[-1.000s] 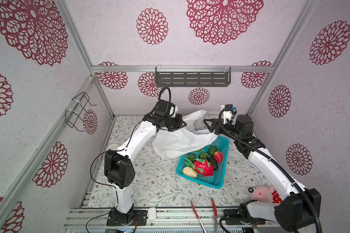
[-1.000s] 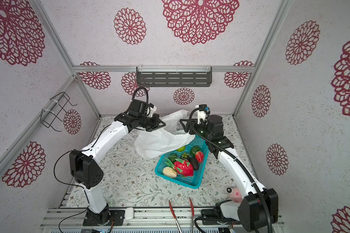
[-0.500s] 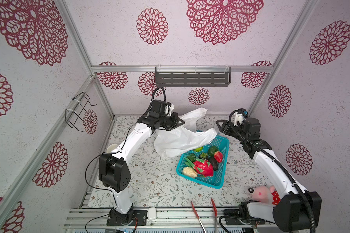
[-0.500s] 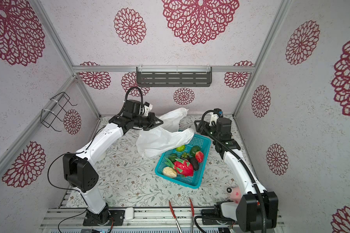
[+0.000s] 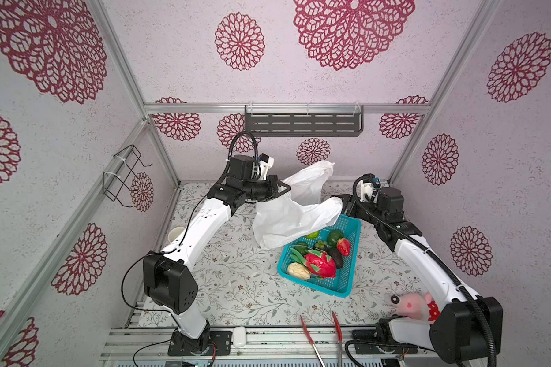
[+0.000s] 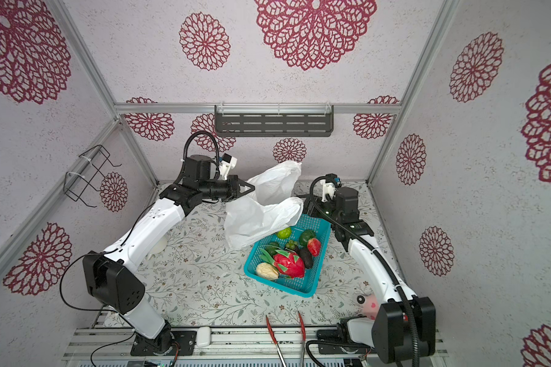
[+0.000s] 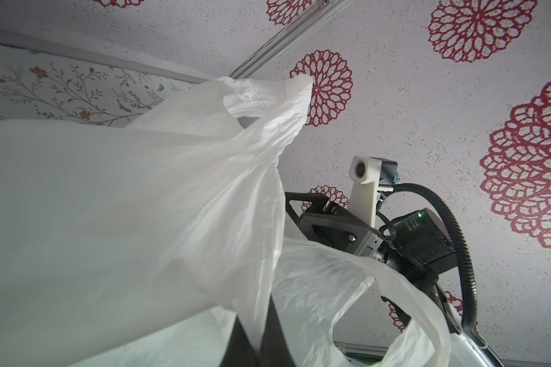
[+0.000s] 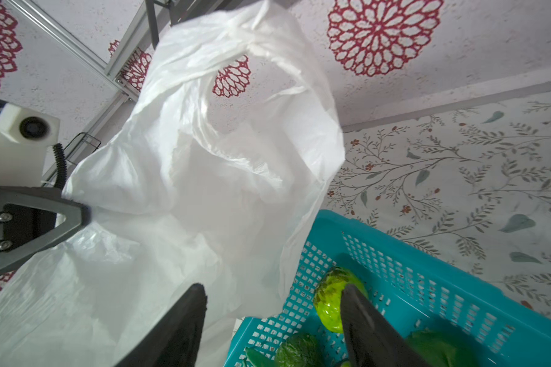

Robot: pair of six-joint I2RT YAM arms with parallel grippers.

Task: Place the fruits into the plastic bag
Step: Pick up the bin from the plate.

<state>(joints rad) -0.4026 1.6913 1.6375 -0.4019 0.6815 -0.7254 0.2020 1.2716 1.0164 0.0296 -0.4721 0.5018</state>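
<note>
Plastic bag (image 5: pixel 293 219): long axis slants from far handles down toward near teal basket (image 5: pixel 353 254).
Left gripper (image 5: pixel 283 189): we clamp the plastic bag.
Right gripper (image 8: pixel 272 287): wide, empty.

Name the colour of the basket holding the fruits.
The basket is teal, with perforated walls; it shows best in a top view.

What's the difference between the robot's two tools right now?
The left tool is shut, pinching the bag; the right tool is open and grips nothing. The left tool sits away from the basket, while the right tool hovers at the basket's far end. Both are dark, two-fingered and close to the bag.
</note>
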